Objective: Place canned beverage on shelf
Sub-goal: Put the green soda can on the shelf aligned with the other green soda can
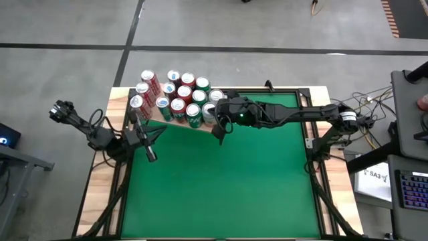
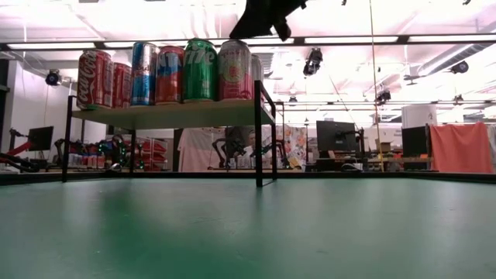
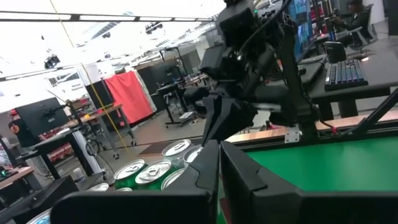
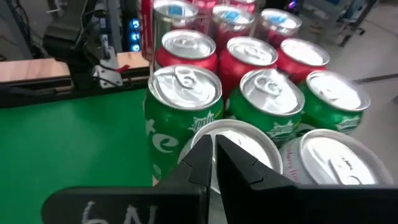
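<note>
The shelf (image 2: 170, 115) is a pale board raised on thin dark legs at the table's far left. Several cans (image 1: 177, 97) stand upright on it in rows: red, green, blue and pink (image 2: 200, 70). My right gripper (image 1: 219, 132) is shut and holds nothing. It hangs by the shelf's right end, slightly above the can tops (image 2: 271, 23). In the right wrist view, its tips (image 4: 211, 146) point past the nearest silver can top (image 4: 239, 140). My left gripper (image 1: 150, 148) is shut and empty at the table's left side, near the shelf's near edge (image 3: 219, 155).
Bare green table surface (image 1: 221, 187) spreads from the shelf to the near and right edges. A dark frame rail (image 1: 309, 134) runs along the table's sides. A desk with a keyboard (image 1: 411, 191) and cables stands beyond the right edge.
</note>
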Motion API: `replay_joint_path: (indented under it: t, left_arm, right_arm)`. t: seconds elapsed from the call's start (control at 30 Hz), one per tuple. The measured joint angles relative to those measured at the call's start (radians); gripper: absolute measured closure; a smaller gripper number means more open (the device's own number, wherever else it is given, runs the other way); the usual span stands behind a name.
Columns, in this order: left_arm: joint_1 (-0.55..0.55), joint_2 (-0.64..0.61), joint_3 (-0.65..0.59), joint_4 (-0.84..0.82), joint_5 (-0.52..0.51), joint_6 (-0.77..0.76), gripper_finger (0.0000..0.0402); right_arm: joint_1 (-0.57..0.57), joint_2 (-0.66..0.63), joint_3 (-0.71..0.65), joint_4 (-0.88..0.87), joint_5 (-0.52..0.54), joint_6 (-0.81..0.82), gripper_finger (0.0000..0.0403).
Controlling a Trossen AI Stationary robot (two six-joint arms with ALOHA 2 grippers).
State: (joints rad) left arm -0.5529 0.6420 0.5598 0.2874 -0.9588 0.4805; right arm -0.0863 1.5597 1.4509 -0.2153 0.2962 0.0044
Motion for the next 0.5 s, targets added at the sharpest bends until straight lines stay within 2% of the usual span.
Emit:
replay_joint_path:
  t: [0.17,0.5]
  left_arm:
    - [0.000,0.001,0.000,0.000,0.000,-0.001,0.0402]
    - [0.000,0.000,0.000,0.002,0.000,-0.003,0.0402]
  right_arm:
    - [0.010,-0.022,0.017,-0.027,0.072,-0.004,0.0390]
    - [0.010,-0.018,0.016,-0.067,0.124,-0.006,0.0390]
